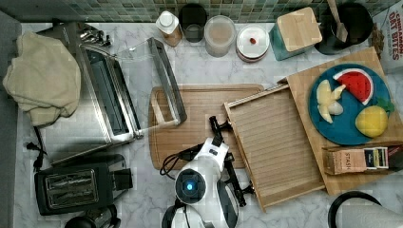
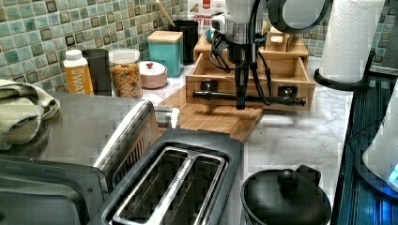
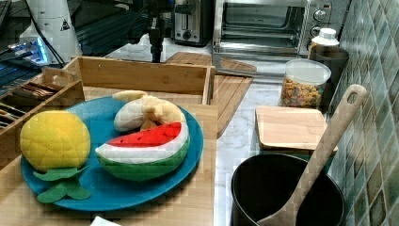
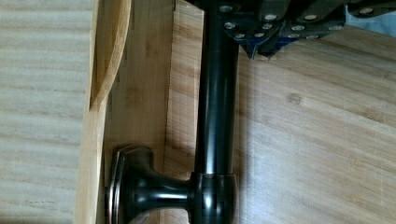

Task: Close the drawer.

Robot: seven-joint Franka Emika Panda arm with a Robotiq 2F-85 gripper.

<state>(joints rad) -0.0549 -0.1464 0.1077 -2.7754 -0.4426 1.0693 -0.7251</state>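
Observation:
The drawer (image 1: 275, 142) is a shallow light-wood tray with a ribbed bottom, pulled out toward the top view's left from under the wooden stand (image 1: 304, 80). Its front (image 2: 248, 77) carries a long black bar handle (image 2: 248, 97) on two posts, seen close up in the wrist view (image 4: 215, 102). My gripper (image 2: 241, 101) hangs straight down at this bar, about midway between the posts in the left view. From above, the gripper (image 1: 217, 127) sits at the handle, over the cutting board (image 1: 199, 109). The drawer's wall (image 3: 141, 75) stands behind the blue plate in the right view.
A toaster oven (image 1: 109, 90) with its glass door open lies at the top view's left, a black toaster (image 1: 81, 183) below it. Jars (image 1: 219, 34) line the back wall. A blue plate with toy fruit (image 1: 347, 104) tops the stand. A paper towel roll (image 2: 352, 33) stands at the left view's right.

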